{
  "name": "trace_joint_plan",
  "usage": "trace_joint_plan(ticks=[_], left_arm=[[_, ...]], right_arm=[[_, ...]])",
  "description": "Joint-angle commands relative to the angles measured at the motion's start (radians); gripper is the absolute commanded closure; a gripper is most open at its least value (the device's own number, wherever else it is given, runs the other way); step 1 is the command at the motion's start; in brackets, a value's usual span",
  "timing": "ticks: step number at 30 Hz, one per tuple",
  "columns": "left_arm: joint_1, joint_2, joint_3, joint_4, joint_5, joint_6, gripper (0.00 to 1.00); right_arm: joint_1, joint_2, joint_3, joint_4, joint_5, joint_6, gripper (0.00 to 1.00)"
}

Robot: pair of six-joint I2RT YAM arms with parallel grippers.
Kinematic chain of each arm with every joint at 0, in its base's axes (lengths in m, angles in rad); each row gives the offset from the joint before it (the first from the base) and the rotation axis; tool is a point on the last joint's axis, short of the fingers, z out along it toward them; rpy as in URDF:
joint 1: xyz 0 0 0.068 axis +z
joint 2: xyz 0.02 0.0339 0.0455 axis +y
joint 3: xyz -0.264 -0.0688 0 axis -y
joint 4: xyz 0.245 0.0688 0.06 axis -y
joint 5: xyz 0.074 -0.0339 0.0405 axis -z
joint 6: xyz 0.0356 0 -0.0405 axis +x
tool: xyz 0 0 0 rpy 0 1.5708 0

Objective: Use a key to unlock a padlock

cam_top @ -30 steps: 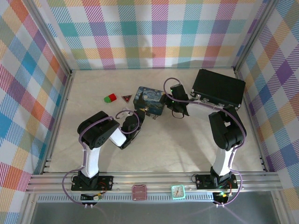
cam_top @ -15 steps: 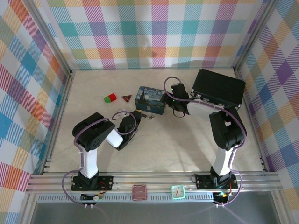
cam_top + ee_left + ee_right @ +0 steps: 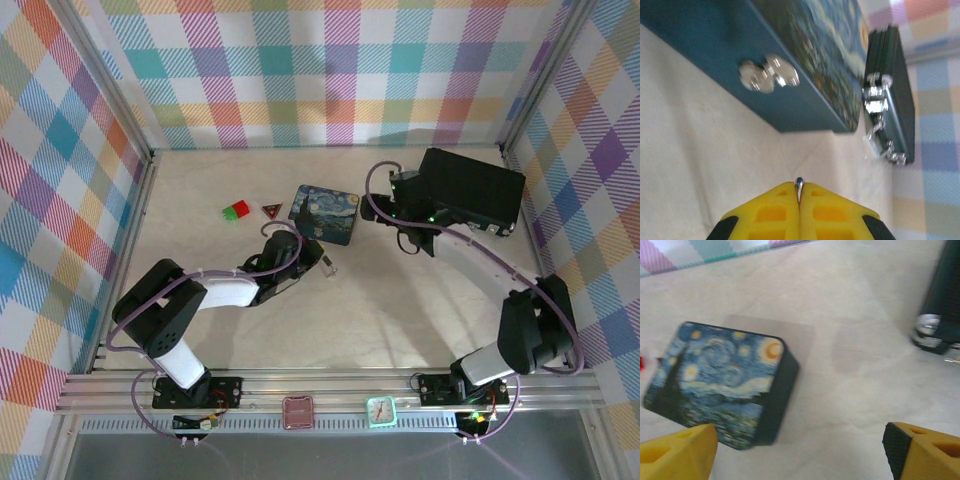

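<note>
Tin with the starry-night print (image 3: 325, 214) sits mid-table, its silver clasp (image 3: 767, 75) on the side facing your left gripper (image 3: 308, 256). Black briefcase (image 3: 470, 185) lies well to the tin's right near the far right corner, latched edge toward the arms. Red-and-green block (image 3: 236, 210) and dark-red triangle (image 3: 270, 210) sit left of the tin, apart from both arms. Your left gripper's yellow pads (image 3: 775, 207) are pressed flat together, pinching a thin silvery metal piece that reads as the key (image 3: 799, 184); just its rounded end pokes past the tips. Its long axis runs along the fingers, the end pointing ahead at the tin's near corner and the gap between tin and briefcase. The tin wall is right in front, not touching. From above, a small pale bit (image 3: 326, 268) lies at those fingertips, too small to say if it's key or padlock. Your right gripper (image 3: 408, 238) hangs between tin and briefcase, jaws spread wide and holding nothing, bare table (image 3: 840, 365) under them.
</note>
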Motion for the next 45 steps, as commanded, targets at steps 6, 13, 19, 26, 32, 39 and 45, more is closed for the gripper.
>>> trace_joint_plan(ticks=[6, 13, 19, 26, 32, 39, 45], left_arm=[[-0.085, 0.069, 0.108, -0.245, 0.085, 0.120, 1.00], [-0.085, 0.102, 0.147, -0.315, 0.074, 0.148, 0.69], [-0.084, 0.063, 0.229, -0.496, 0.019, 0.247, 0.36], [-0.034, 0.015, 0.297, -0.599, 0.011, 0.402, 0.15], [0.103, -0.120, 0.253, -0.600, -0.027, 0.539, 0.01], [0.290, -0.316, 0.167, -0.617, -0.161, 0.701, 0.00], [0.432, -0.441, 0.064, -0.561, -0.312, 0.804, 0.00]], right_arm=[[-0.053, -0.101, -0.198, -0.054, 0.206, -0.133, 0.08], [-0.126, -0.162, -0.338, 0.087, 0.257, -0.184, 0.07], [-0.218, -0.096, -0.410, 0.317, 0.246, -0.289, 0.07], [-0.272, -0.001, -0.481, 0.538, 0.266, -0.264, 0.07], [-0.286, 0.012, -0.542, 0.755, 0.263, -0.326, 0.07], [-0.343, 0.032, -0.659, 1.024, 0.094, -0.351, 0.01], [-0.419, 0.052, -0.631, 0.970, -0.116, -0.336, 0.01]])
